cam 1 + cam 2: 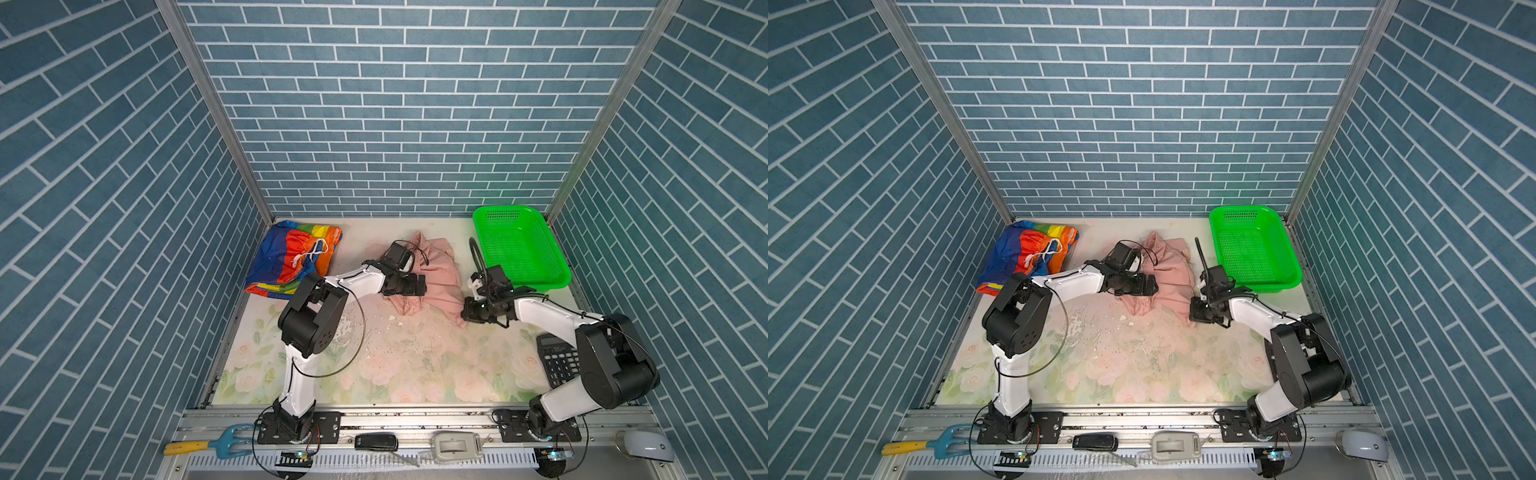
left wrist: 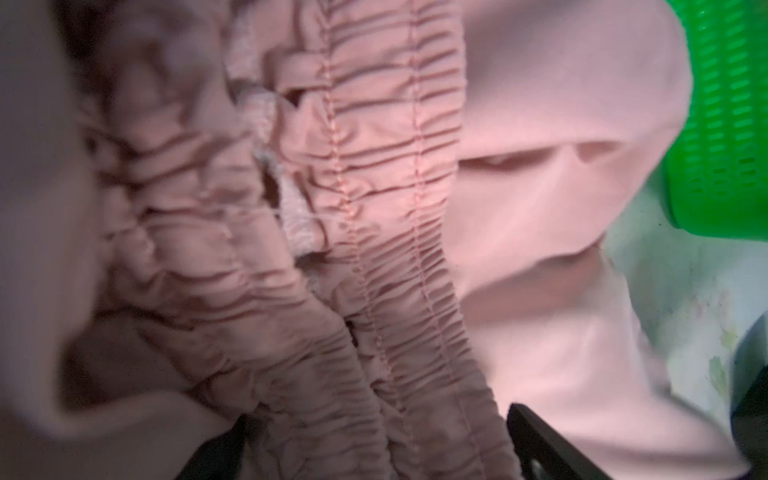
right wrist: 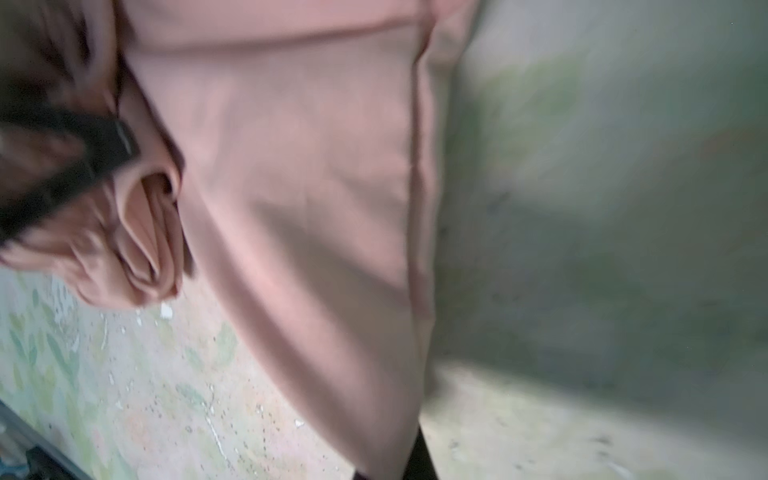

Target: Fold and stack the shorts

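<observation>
A: Step in hand?

B: Judged as spreading out the pink shorts point(image 1: 438, 270) ahead of any fold. Found crumpled at the back middle of the table mat point(image 1: 395, 365), just beside the green basket point(image 1: 519, 249). Found the rainbow shorts point(image 1: 291, 257) flat in the back left corner, well apart, already folded. Saw no third pair. Nothing stacked yet.

A: Claws?

B: Noted the right gripper point(image 1: 466, 312) pinched shut on the near right corner of the pink cloth. Confirmed in the right wrist view: a flat panel running straight down into the fingers point(image 3: 424, 461). Noted the left gripper point(image 1: 419, 286) spread wide over the gathered waistband point(image 2: 395, 208), gripping nothing.

A: Next move?

B: Probably calls for closing the left on the waistband or the opposite corner, then drawing the two grips apart to flatten the cloth on the mat. Worth pulling gently and keeping clear of the basket.
</observation>
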Controlling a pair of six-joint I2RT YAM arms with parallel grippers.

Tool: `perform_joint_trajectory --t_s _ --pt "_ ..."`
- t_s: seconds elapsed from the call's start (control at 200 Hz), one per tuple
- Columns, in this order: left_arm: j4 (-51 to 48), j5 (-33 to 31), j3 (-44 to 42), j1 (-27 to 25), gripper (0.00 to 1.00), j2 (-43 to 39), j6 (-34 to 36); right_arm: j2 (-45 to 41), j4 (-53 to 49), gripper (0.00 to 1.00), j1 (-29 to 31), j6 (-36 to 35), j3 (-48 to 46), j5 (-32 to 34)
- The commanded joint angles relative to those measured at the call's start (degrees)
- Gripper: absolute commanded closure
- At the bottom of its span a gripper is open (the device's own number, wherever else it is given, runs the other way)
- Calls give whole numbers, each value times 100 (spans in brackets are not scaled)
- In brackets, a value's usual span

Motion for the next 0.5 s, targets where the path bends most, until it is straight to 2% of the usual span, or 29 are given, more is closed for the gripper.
perform_joint_trajectory --t_s 0.0,0.155,0.255,0.33,0.385,0.495 --pt "-130 269 -1061 -183 0 -99 -520 328 -608 100 -261 -528 745 394" --pt "740 415 -1858 -818 0 -612 -1270 1039 -1005 100 -289 -691 1940 414" --pt "575 391 -1907 -1014 0 -1144 -1351 1118 -1065 100 -205 -671 2185 321" --pt "-69 41 -1768 -749 0 -1895 -986 991 -1018 100 -67 -739 2031 301" --pt "-617 -164 -1456 -339 0 -2370 -611 870 -984 100 32 -799 1843 273" --pt "-1474 -557 -437 450 0 -2557 199 585 -850 100 161 -786 1402 272"
